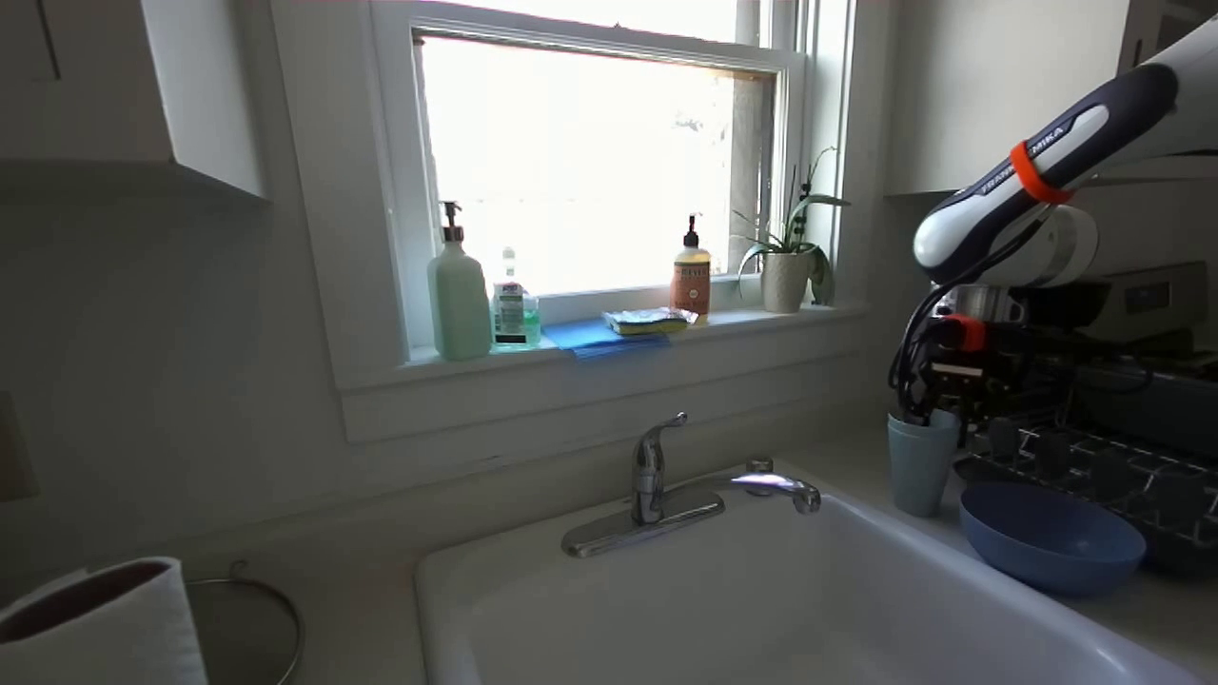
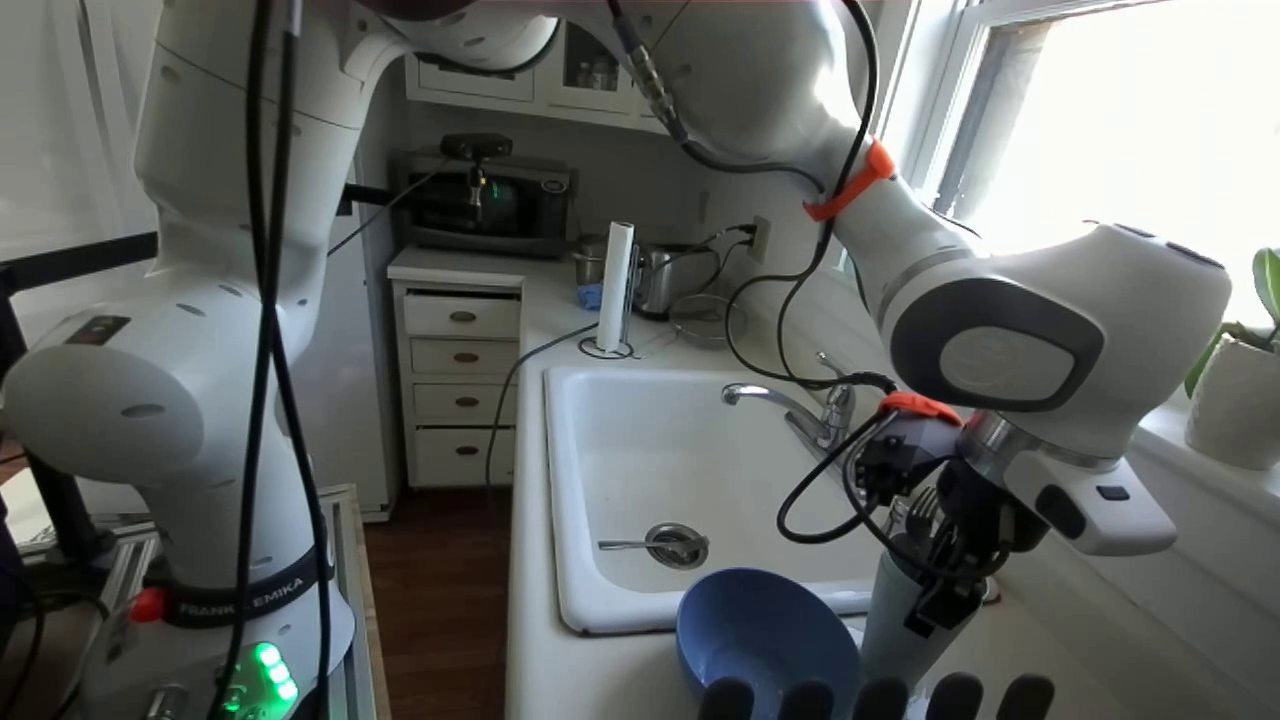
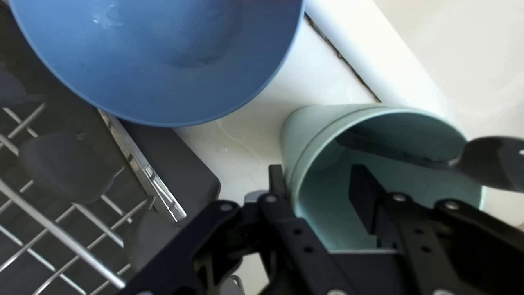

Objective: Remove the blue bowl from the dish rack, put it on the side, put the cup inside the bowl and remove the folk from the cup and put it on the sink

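The blue bowl (image 1: 1051,542) stands upright on the counter between the sink and the dish rack; it also shows in an exterior view (image 2: 765,635) and the wrist view (image 3: 172,61). The pale cup (image 1: 919,466) stands beside the bowl, also in the wrist view (image 3: 313,127). The fork (image 2: 922,512) leans in the cup, tines up; its dark handle (image 3: 397,153) crosses the cup's mouth. My gripper (image 3: 319,178) is open at the cup's rim, one finger outside the wall, one inside. The dish rack (image 3: 61,237) is behind the bowl. The sink (image 2: 570,560) is beside them.
A chrome faucet (image 1: 649,476) stands at the sink's back edge. A utensil (image 2: 625,545) lies over the sink drain. Soap bottles (image 1: 461,295) and a potted plant (image 1: 785,276) stand on the windowsill. A paper towel roll (image 2: 615,290) stands beyond the sink.
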